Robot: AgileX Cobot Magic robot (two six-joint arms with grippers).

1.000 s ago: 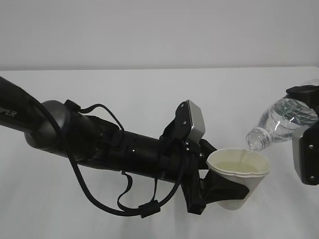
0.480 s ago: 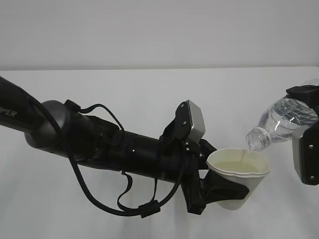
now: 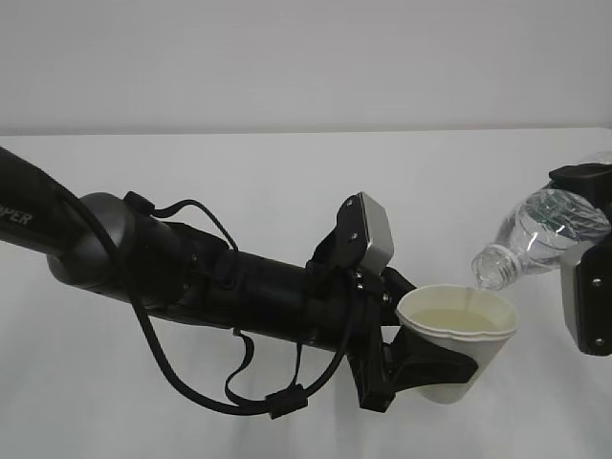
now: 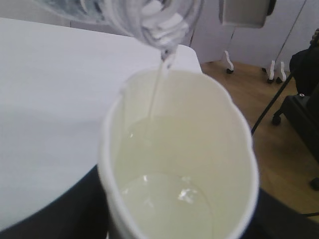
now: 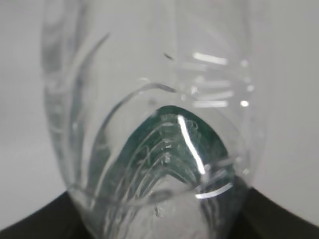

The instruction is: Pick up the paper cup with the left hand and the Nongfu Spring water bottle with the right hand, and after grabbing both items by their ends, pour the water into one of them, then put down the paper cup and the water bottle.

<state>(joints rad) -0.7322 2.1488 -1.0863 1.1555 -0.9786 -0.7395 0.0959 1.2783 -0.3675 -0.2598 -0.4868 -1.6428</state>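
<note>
Two vessels: one cup (image 3: 457, 346), one bottle (image 3: 541, 237), both held above the white table (image 3: 239, 172).
Bottle axis: tilted, neck down and left, base up and right; its mouth sits just above the cup's far rim.
Bottle make: clear ribbed plastic, no cap; a dark green patch shows through the wall in the right wrist view.
Cup axis: upright, mouth up, tapering to the base.
Cup make: white paper, rolled rim squeezed slightly wavy, cream inside.
Water (image 4: 164, 209): one thin clear stream into the cup; it already fills much of the cup.
Left hand (image 3: 421, 368): black fingers clamped round the cup's lower wall.
Right hand (image 3: 585, 277): grips the bottle's base end; fingertips mostly out of frame, probably closed on it.
</note>
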